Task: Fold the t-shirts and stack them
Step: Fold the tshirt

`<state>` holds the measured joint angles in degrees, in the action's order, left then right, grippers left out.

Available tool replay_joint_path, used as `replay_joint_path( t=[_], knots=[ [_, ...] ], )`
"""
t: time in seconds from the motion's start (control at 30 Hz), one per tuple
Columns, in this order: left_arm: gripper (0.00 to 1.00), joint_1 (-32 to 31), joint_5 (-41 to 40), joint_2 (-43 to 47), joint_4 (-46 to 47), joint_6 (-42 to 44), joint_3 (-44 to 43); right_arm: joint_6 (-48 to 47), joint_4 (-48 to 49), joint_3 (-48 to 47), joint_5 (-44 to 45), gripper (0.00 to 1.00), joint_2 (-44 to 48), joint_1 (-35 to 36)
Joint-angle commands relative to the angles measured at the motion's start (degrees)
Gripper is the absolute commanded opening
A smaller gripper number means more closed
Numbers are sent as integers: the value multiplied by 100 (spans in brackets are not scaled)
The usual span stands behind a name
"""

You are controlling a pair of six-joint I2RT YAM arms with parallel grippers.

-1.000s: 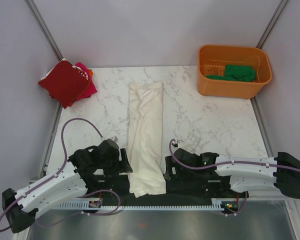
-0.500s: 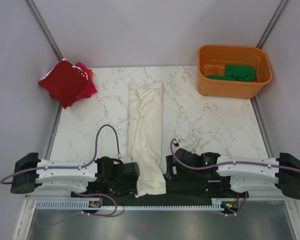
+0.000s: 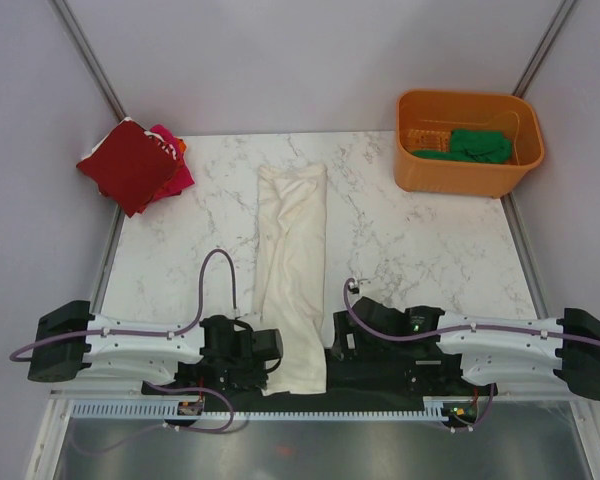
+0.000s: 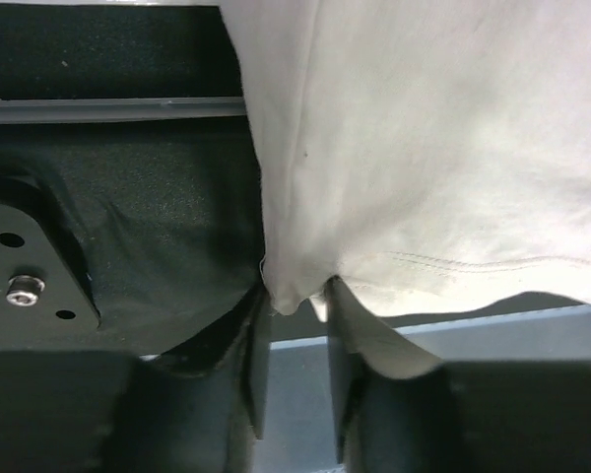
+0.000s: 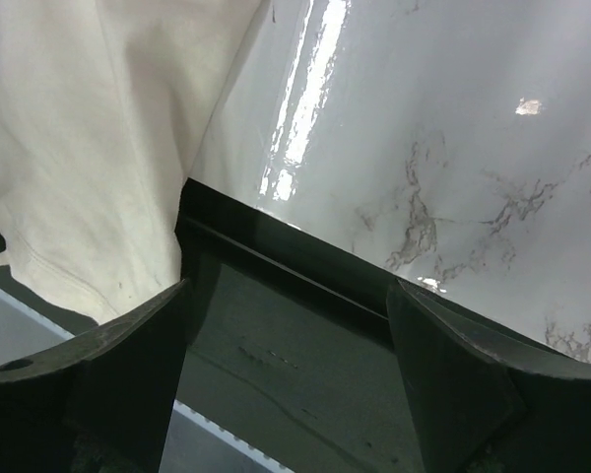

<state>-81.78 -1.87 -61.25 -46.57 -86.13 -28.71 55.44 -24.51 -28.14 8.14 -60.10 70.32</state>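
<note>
**Top view.** You see the cream shirt (image 3: 292, 262) lying as a long narrow strip down the middle of the table (image 3: 420, 250). Its far end points toward the back wall, and its near end lies over the black mat (image 3: 380, 383) at the front edge. Your left gripper (image 3: 271, 352) sits low at the strip's near left corner. Your right gripper (image 3: 334, 345) sits just beside its near right edge. Both arms reach inward along the front edge.

**Left wrist view.** The left gripper (image 4: 295, 296) has its jaws drawn close, with a narrow gap showing between the fingers (image 4: 258, 365). The corner of the cream shirt (image 4: 433, 148) sits in that gap at the fingertips, and its hem seam runs off to the right. You cannot tell whether the cloth is pinched or only enclosed.

**Right wrist view.** The right gripper (image 5: 288, 291) stands wide apart and holds nothing. Between its fingers (image 5: 128, 379) you see only the mat (image 5: 276, 345) and the marbled table (image 5: 424, 148). The cream shirt (image 5: 89, 148) hangs just beside the finger on this view's left.

**Other shirts.** The red shirt (image 3: 128, 165) lies folded at the far left corner, on top of the pink shirt (image 3: 178, 178). The green shirt (image 3: 478, 145) lies bundled inside the tub (image 3: 450, 178) at the far right corner, well apart from both grippers.
</note>
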Motion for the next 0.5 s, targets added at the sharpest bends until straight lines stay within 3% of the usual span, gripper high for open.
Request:
replay_joint_path(
  t=[0.0, 0.13, 0.2, 0.47],
  knots=[
    [31, -23, -858, -1, 869, -458, 243, -200, 331, 107, -259, 87, 42, 16],
    [19, -14, -1253, 245, 877, -431, 261, -402, 1096, 274, -1355, 86, -204, 130],
    [2, 4, -1351, 315, 877, -344, 234, -350, 1630, 353, -1587, 85, -457, 296],
    [2, 13, -1343, 368, 816, -45, -12, 274, 2934, 397, -1597, 81, -1363, 842]
  ],
)
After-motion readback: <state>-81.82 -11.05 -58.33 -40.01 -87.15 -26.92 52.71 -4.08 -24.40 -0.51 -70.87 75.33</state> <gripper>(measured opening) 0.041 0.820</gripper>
